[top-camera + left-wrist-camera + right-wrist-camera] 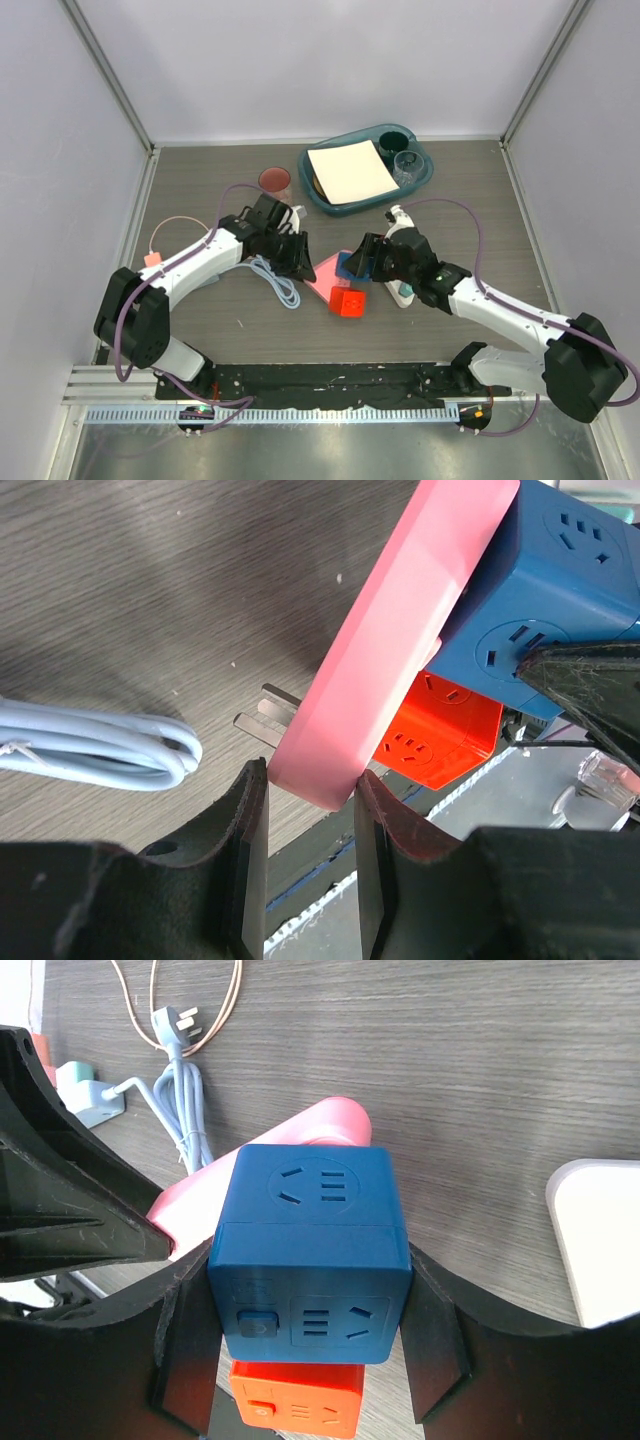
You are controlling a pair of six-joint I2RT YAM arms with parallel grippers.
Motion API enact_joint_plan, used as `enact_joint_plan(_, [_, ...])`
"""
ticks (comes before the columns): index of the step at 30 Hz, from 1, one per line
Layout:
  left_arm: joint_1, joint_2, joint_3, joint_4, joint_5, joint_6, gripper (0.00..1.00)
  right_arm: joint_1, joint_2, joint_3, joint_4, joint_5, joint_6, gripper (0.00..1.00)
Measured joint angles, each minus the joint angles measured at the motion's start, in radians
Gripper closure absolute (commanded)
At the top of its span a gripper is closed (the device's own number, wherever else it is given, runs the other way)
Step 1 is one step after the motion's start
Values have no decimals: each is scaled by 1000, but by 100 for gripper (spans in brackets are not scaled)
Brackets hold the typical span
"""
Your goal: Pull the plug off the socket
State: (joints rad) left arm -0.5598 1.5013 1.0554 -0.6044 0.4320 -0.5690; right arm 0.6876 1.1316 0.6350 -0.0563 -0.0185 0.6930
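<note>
The small pink plug with its thin pink cord sits at the far left, at the end of the pale-blue power strip, which is mostly hidden under my left arm. Both grippers are away from it, at the table's middle. My left gripper is shut on a corner of a flat pink triangle. My right gripper is shut on a blue cube socket that sits against the triangle. A red cube lies just below them.
The strip's coiled pale-blue cord lies under my left gripper. A white object sits under my right wrist. A teal tray with white paper and cups stands at the back, with a pink cup beside it.
</note>
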Motion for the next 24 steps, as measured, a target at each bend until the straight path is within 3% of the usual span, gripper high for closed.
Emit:
enact_joint_plan(8, [3,3,1,-29,-21,-2,99,-2,32,-12,40,-32,8,88])
enact_joint_plan(9, [4,3,1,-29,-19,-1,92,-1,35,-9,40,-32,2,88])
enact_joint_plan(10, [6,3,1,-29,-17,1,77,-1,40,-3,39,-33,-8,88])
enact_joint_plan(11, [7,3,2,-29,-17,2,51,-2,47,5,37,-35,-18,88])
enact_joint_plan(12, [10,2,2,-30,-13,5,45,-2,54,15,32,-39,-30,88])
enact_joint_plan(24, [53,-116,-47,21,23,32,32,-1,50,57,11,-166,-145,87])
